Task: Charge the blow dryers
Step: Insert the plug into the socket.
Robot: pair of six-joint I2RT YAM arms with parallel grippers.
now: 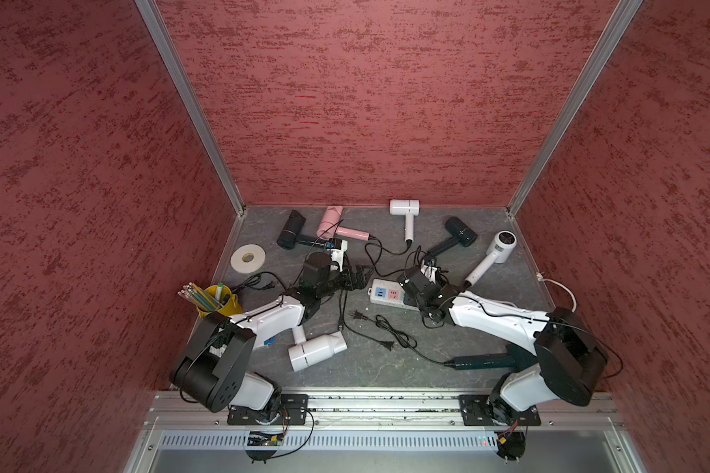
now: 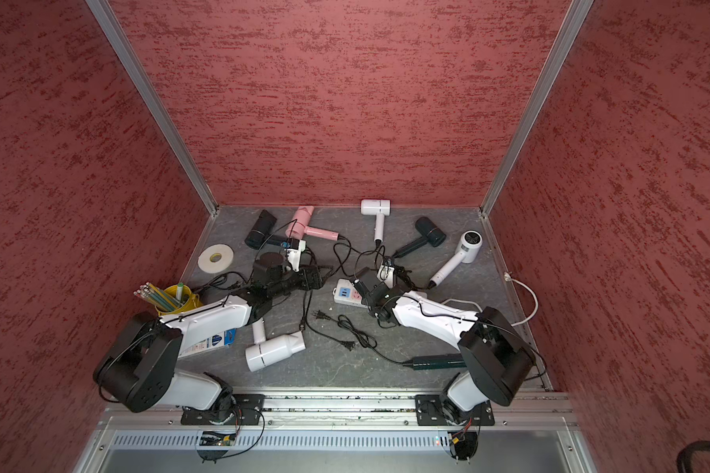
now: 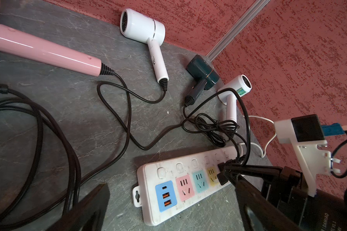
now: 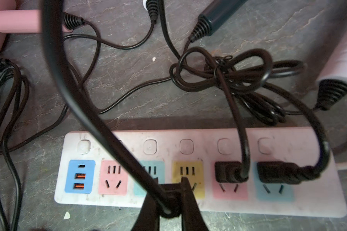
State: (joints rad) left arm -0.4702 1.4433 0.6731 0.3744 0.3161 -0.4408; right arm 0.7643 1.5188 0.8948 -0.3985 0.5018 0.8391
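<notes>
My right end effector (image 4: 171, 200) pinches a black plug (image 4: 168, 207) over the power strip (image 4: 308, 200), at its yellow socket (image 4: 186, 172) — left end effector (image 1: 356, 280) gapes wide, empty.

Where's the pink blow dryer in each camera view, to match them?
In a top view: pink blow dryer at the far side of the table, left of centre.
In a top view: same place.
Left wrist: mainly its handle, apart from the power strip.
Right wrist: handle end, beyond the strip's USB end.
Shared landmark: the power strip.

Dark dryer (image 1: 484, 362) head hidden under right arm (image 1: 505, 323); power strip (image 1: 380, 295) half-covered.
</notes>
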